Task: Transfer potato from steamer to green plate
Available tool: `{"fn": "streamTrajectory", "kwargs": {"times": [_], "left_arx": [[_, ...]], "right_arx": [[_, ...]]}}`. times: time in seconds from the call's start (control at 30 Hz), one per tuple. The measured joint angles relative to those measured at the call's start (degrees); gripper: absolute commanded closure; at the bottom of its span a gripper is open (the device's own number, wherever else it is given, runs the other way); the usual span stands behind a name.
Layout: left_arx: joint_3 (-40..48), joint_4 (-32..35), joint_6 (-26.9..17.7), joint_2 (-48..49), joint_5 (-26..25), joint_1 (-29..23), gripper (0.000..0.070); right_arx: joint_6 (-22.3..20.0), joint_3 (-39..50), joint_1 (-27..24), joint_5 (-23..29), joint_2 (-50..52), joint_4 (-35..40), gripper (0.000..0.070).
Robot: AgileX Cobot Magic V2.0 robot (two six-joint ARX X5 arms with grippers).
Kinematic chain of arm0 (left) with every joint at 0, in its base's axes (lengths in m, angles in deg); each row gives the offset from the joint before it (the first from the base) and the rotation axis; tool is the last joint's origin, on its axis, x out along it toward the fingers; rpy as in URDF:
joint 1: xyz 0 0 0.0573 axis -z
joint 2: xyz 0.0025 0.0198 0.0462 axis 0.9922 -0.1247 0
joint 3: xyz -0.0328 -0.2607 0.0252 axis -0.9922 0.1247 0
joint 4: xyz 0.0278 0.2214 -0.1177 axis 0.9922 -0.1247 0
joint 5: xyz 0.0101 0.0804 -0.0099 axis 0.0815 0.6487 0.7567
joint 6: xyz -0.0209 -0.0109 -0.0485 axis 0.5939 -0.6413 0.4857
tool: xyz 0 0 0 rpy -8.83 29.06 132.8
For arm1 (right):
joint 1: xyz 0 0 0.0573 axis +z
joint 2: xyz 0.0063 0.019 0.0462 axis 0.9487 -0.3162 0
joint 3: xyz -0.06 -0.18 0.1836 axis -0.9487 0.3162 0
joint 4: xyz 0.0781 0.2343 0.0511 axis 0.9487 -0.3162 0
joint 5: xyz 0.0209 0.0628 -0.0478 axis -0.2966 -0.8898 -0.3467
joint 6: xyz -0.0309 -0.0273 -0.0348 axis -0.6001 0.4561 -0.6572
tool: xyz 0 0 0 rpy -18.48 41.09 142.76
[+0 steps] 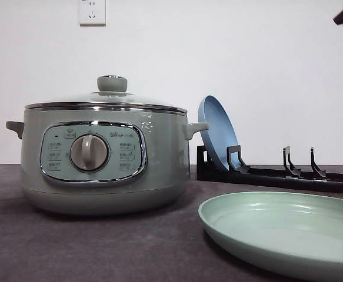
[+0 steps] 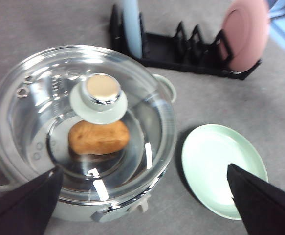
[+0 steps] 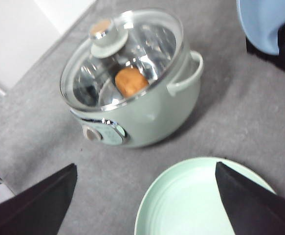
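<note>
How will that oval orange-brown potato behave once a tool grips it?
The oval orange-brown potato looks firm and matte, so probably not slippery. Its rounded shape suggests it may roll if nudged. It lies under the clear glass lid, which has to come off first.

A smooth, satin sage-green shell is seen on the steamer point(image 1: 103, 161), its panel edged in polished chrome. The glass lid point(image 2: 83, 122) is clear and glossy, crossed by bright reflections. A matt, slightly creased skin is shown by the potato point(image 2: 98, 138). The green plate point(image 1: 289, 229) is smooth with a soft sheen. The table point(image 1: 89, 247) is covered in grey, felt-like cloth.
</note>
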Motion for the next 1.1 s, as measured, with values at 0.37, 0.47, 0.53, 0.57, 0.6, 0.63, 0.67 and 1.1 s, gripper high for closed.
{"fn": "streamTrajectory", "kwargs": {"times": [0.37,0.47,0.53,0.57,0.6,0.63,0.67,1.1], "left_arx": [[-17.6,-9.8,-3.0,-18.1,9.3,4.2,0.0000],[-22.6,-10.8,-3.0,-23.3,12.4,5.9,0.0000],[-26.0,-11.7,-3.1,-26.6,13.4,6.8,0.0000],[-27.5,-12.1,-3.2,-28.2,13.9,7.1,0.0000],[-29.1,-12.3,-3.2,-30.1,14.3,7.5,0.0000],[-30.5,-12.4,-3.2,-31.7,14.6,7.8,0.0000],[-31.6,-12.4,-3.2,-33.2,14.9,8.1,0.0000],[-36.6,-14.6,-4.0,-45.9,18.5,10.5,0.0000]], "right_arx": [[0.0,0.0,0.0,-3.9,0.4,5.1,0.0127],[0.0,0.0,0.0,-3.9,0.4,5.1,0.0127],[0.0,0.0,0.0,-3.9,0.4,5.1,0.0127],[0.0,0.0,0.0,-3.9,0.4,5.1,0.0127],[0.0,0.0,0.0,-3.9,0.4,5.1,0.0127],[0.0,0.0,0.0,-3.9,0.4,5.1,0.0127],[0.0,0.0,0.0,-3.9,0.4,5.1,0.0127],[0.0,0.0,0.0,-3.9,0.4,5.0,0.0127]]}}
